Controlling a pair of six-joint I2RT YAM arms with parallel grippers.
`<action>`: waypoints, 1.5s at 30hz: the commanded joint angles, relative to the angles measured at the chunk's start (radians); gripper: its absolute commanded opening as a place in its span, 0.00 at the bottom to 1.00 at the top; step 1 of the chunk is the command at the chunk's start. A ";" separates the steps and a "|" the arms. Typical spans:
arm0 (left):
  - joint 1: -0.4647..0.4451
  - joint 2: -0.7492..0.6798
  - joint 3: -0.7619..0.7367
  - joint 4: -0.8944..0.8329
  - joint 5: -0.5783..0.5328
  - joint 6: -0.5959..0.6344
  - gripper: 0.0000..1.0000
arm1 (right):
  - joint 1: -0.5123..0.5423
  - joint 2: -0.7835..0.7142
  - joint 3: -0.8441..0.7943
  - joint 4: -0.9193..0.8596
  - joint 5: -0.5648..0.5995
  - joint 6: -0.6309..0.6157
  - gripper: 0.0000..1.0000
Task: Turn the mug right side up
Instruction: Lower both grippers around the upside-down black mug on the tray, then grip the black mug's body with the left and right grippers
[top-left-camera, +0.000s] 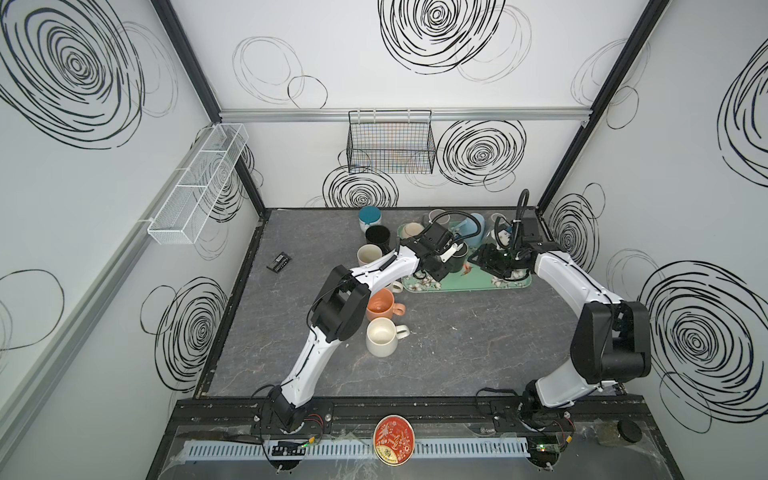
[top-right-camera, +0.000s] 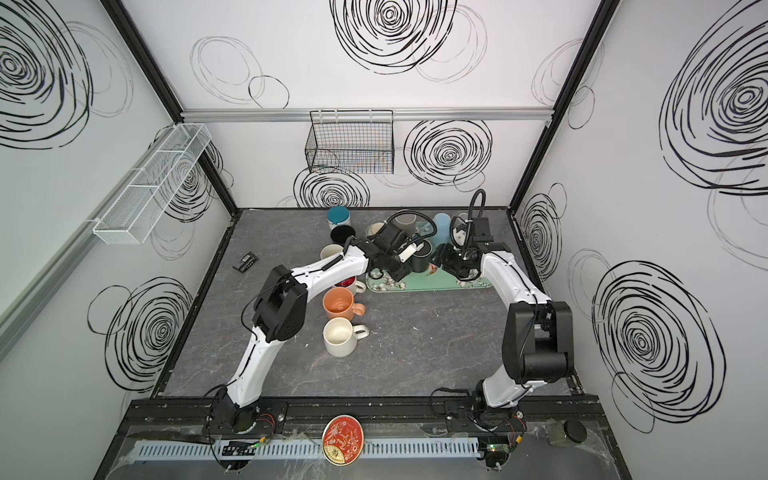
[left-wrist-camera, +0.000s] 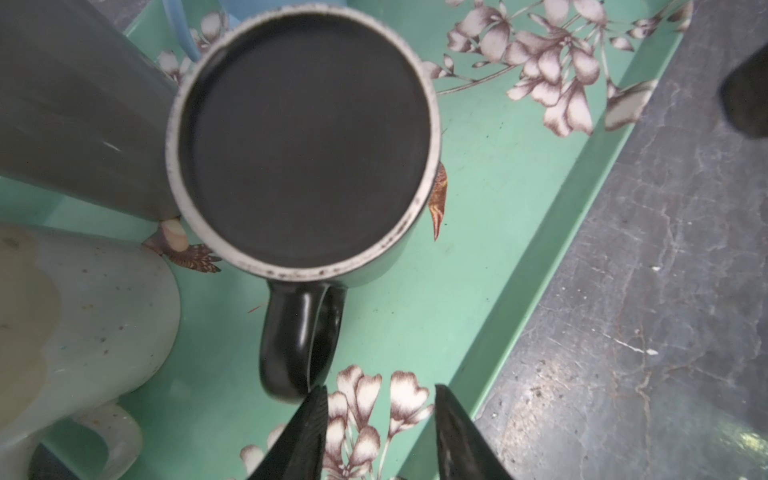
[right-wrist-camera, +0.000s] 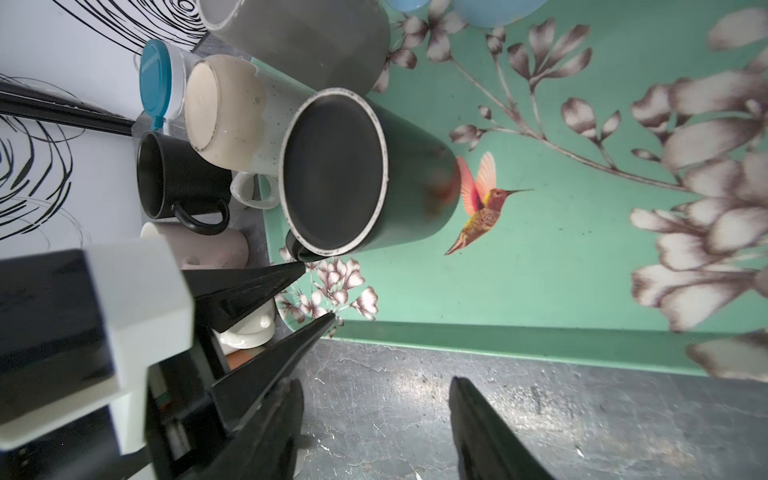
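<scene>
Standing upside down on the mint-green rectangular tray (left-wrist-camera: 519, 257) printed with pale flowers and a hummingbird, the dark glazed ceramic mug (left-wrist-camera: 307, 141) is showing its flat base and pale unglazed foot ring upward, its mouth resting on the tray floor. It is sitting in the tray's left half, and its looped handle (left-wrist-camera: 299, 332) is pointing toward the tray's near left corner.

The left gripper (left-wrist-camera: 380, 390) is hanging over the tray just inside the near rim, right at the outer end of that handle. Its two black fingers are standing moderately apart with only the tray's printed flowers showing between them. The handle is lying outside the gap, beside one fingertip (left-wrist-camera: 318, 399); whether that tip is touching it cannot be told. This pincer is gripping nothing.

A grey cylindrical mug (left-wrist-camera: 75, 104) is standing on the tray against the dark mug's side, farther from the near rim. A speckled off-white mug (left-wrist-camera: 83, 316) is sitting inverted toward the tray's far left corner, close to both.

The right gripper (right-wrist-camera: 376, 382) is hovering by the tray's right half. In the right wrist view its fingertips are showing against the dark grey marbled tabletop (right-wrist-camera: 415, 415) just outside the tray's near rim. Its fingers are spread wide and are holding nothing, well apart from the dark mug.
</scene>
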 joint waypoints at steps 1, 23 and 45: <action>0.001 0.019 0.028 0.049 -0.018 -0.012 0.45 | -0.002 -0.010 -0.008 0.023 -0.028 0.018 0.60; 0.098 -0.176 -0.149 0.194 0.096 0.060 0.61 | -0.004 0.021 0.001 0.013 -0.031 0.006 0.60; 0.042 0.083 0.136 0.060 0.085 0.141 0.43 | -0.004 0.067 0.044 -0.043 -0.053 -0.027 0.59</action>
